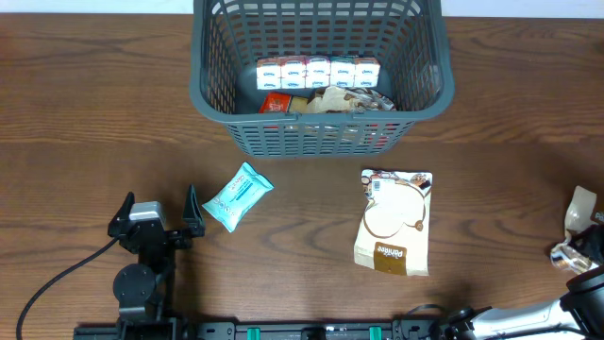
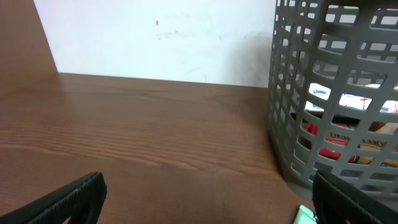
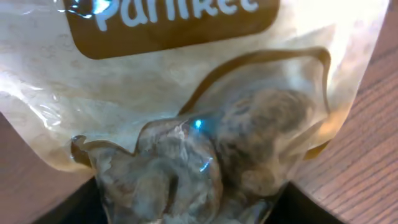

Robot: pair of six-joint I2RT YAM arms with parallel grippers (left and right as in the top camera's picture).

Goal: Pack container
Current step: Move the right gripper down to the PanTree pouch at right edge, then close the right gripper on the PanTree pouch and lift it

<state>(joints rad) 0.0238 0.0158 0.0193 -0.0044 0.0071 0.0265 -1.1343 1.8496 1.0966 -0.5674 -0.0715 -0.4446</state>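
The dark grey slotted basket (image 1: 321, 132) stands at the back centre and holds a row of small white packs (image 1: 317, 72) and other snacks; it also shows in the left wrist view (image 2: 292, 124). A teal pack (image 1: 238, 195) and a beige snack bag (image 1: 394, 222) lie on the table in front of it. My left gripper (image 1: 159, 205) is open and empty, high over the table left of the teal pack; its fingers show in the left wrist view (image 2: 208, 193). My right gripper (image 1: 578, 247) at the far right edge is closing on a beige-and-clear snack pack (image 3: 186, 93).
The brown wooden table (image 1: 94, 113) ends at a white wall behind the basket (image 2: 155, 37). A black cable (image 1: 57, 279) runs from the left arm to the front left.
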